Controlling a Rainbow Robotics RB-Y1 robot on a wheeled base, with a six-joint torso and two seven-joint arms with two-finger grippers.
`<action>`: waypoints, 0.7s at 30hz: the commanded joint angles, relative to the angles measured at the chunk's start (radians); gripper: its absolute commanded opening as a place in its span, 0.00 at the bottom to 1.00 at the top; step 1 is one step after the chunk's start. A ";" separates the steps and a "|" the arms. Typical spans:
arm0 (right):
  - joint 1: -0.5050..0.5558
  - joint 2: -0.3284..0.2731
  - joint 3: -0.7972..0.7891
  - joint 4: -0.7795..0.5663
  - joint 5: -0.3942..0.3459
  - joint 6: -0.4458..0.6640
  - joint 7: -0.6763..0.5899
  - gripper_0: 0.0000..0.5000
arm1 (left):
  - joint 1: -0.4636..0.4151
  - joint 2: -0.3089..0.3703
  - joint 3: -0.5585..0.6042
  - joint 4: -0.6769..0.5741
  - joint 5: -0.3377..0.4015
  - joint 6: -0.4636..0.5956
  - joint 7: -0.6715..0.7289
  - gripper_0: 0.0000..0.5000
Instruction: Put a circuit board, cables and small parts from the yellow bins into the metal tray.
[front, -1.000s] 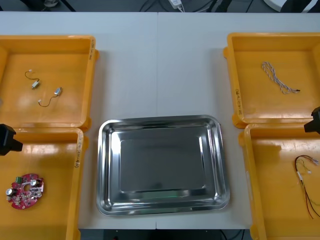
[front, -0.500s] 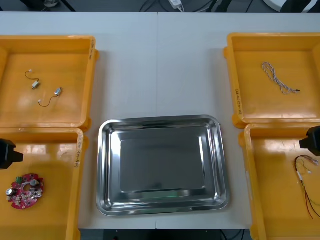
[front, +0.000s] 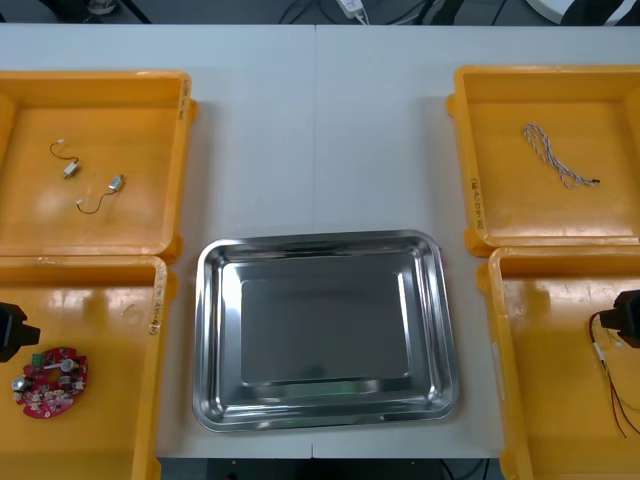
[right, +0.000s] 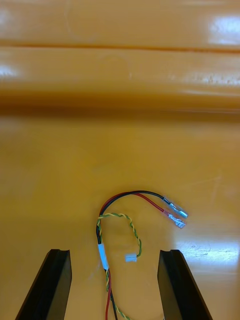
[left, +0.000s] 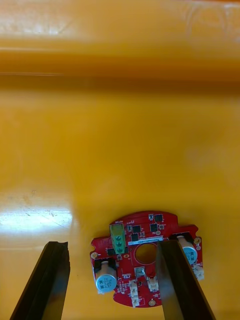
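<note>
In the far left bin (front: 150, 90) two small metal parts (front: 70, 168) lie untouched. The left jaws hang released over the near left bin (front: 150, 300). One finger stands beside and the other over the circuit board (front: 48, 382), which lies flat on the bin floor.

The risk here is alignment. The board (left: 145, 265) sits off-centre in the gap, and one finger already overlaps its edge beside a silver can. A straight drop could land that finger on the parts, or tip the board or shove it away. A flat disc on smooth plastic also gives little edge to pinch.

The board is round, so it has no long axis. Its parts face up, with the green block on its far side.

The tray (front: 205, 340) in the middle of the desk (front: 320, 120) holds nothing. The far right bin (front: 465, 150) holds a twisted blue and white cable (front: 558, 155).

Over the near right bin (front: 500, 380) the right jaws are also released. Their fingers (right: 177, 285) bracket the looped far end of the red and yellow cable (front: 612, 385).

Closing could catch a single strand (right: 117, 217) or miss altogether, and the trailing length may drag or snag on the bin wall when lifted.

The cable's long axis runs far to near. Its terminal ends are at the far end, hooked toward one finger.
</note>
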 joint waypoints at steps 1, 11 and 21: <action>0.058 -0.032 0.006 -0.030 0.013 -0.035 0.035 1.00 | 0.037 0.000 0.013 -0.026 -0.020 -0.029 -0.078 1.00; 0.103 -0.032 0.011 -0.021 0.010 -0.078 0.055 1.00 | 0.043 -0.036 -0.016 -0.017 -0.058 -0.053 -0.086 1.00; 0.104 -0.032 0.078 0.037 0.002 -0.169 0.056 1.00 | 0.046 -0.069 -0.063 0.023 -0.100 -0.111 -0.101 1.00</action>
